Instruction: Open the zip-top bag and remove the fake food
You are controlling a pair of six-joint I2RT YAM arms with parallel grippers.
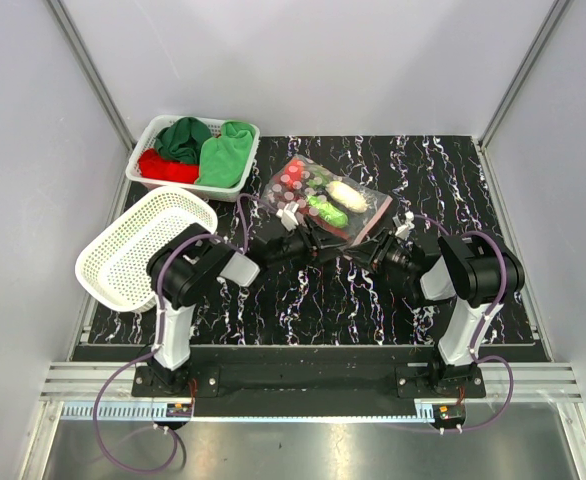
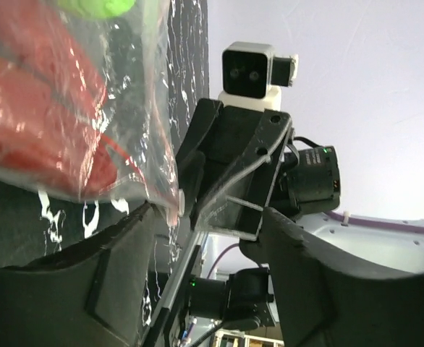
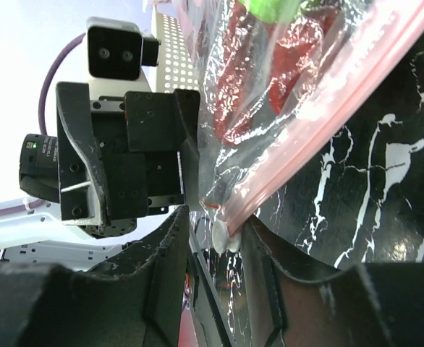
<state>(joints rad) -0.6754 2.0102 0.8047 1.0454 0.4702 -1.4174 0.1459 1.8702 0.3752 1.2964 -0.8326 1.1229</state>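
Note:
The clear zip-top bag (image 1: 325,196) lies at the middle back of the black mat. Inside it I see a white radish (image 1: 343,192), a green vegetable (image 1: 326,211) and red fake food (image 1: 291,180). Both grippers meet at its near corner. My left gripper (image 1: 322,243) is wide open, and the bag (image 2: 67,108) with the red fake food hangs past its left finger. My right gripper (image 3: 215,233) is narrowly open around the white zip slider (image 3: 223,237) at the end of the pink zip strip (image 3: 342,94). The slider touches one finger, and a gap shows on the other side.
A white basket (image 1: 145,152) with folded green and red cloths stands at the back left. A tilted, empty perforated white basket (image 1: 143,245) leans off the mat's left edge beside my left arm. Grey walls close in the sides and back.

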